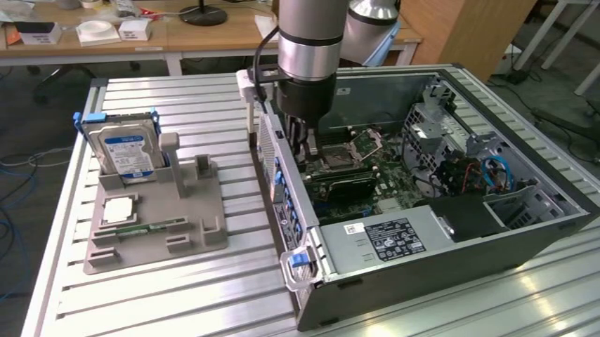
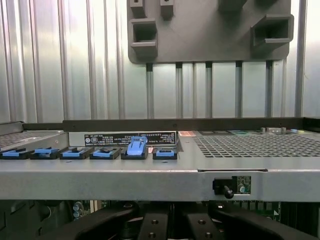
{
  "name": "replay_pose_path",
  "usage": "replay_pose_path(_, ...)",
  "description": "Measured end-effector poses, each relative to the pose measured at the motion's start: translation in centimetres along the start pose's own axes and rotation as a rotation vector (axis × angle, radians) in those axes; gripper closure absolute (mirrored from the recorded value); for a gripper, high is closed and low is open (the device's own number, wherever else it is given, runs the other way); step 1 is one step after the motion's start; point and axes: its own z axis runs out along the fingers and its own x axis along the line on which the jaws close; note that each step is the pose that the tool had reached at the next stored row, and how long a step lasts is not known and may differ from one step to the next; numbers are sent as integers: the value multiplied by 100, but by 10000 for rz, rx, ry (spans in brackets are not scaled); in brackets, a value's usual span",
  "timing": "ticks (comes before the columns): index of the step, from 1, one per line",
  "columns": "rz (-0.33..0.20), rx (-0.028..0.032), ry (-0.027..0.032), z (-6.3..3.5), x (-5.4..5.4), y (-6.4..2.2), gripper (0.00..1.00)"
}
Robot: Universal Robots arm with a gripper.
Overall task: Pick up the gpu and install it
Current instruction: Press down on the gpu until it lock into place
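Closest in the exterior view, the open computer case (image 1: 450, 274) is lying on its side on the slatted metal table (image 1: 187, 302). Its power supply (image 1: 394, 239) with a white-printed label is sitting at the near end.

Further in, the green circuit board (image 1: 375, 175) is facing up. A flat dark graphics card (image 1: 342, 184) is lying across the board, one end reaching toward the case wall on the exterior view's left. The gripper (image 1: 302, 151) is hanging straight down inside the case, just above and beside that end of the card. Its fingers (image 2: 100, 222) are clenched together. Whether they are pinching the card's edge or only hovering at it cannot be told.

In the wrist view, the case's back panel is running across just beyond the fingers, with a row of blue clips (image 2: 136, 147) and a perforated grille (image 2: 250, 145).

On the exterior view's left, well apart from the case, a grey plastic tray (image 1: 140, 249) is resting on the table. It is carrying a narrow green memory stick (image 1: 140, 229) and a square silver chip (image 1: 119, 209). At its far end, a hard drive (image 1: 126, 151) with a blue-white label is standing upright.

The arm (image 1: 310, 42) is rising out of the case, and wooden desks (image 1: 187, 35) are standing behind the table.
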Motion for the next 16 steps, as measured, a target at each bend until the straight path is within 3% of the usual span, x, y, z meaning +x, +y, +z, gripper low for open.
replay_pose_path(16, -10, 0, -6, 5, 63, 8, 90)
